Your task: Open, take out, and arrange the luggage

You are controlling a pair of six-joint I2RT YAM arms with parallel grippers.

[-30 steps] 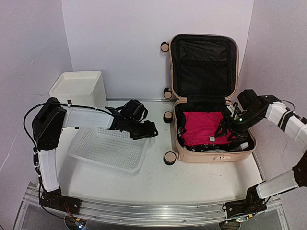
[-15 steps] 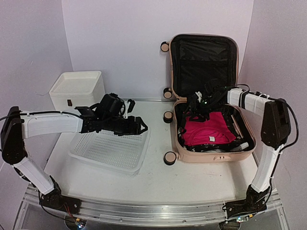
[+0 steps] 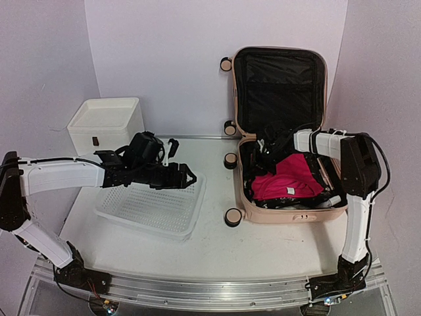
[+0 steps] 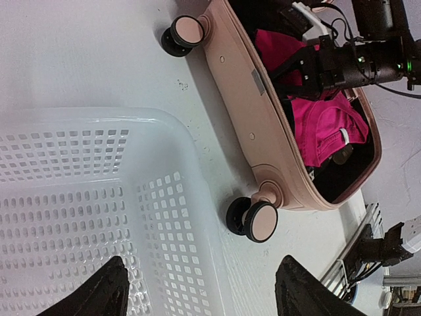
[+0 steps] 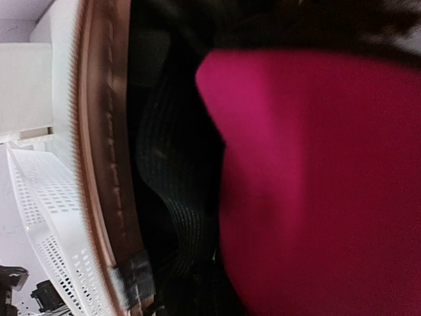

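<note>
The luggage, a pale pink hard-shell suitcase, lies open at the right, its black-lined lid standing against the back wall. A magenta garment and dark items fill its base. My right gripper reaches down into the base's back left corner and is shut; whether it pinches cloth is hidden. The right wrist view shows the magenta garment, a black strap and the suitcase rim close up, with the mesh basket and drawer unit beyond. My left gripper hangs open over the mesh basket, nothing between its fingers.
A white mesh basket sits left of the suitcase, with a white drawer unit behind it. The suitcase's caster wheels stick out toward the basket. Walls close in behind and at both sides.
My right gripper swung from the suitcase's right side to its back left corner and closed. The left arm drew back left and higher over the basket, its jaws opening slightly.
</note>
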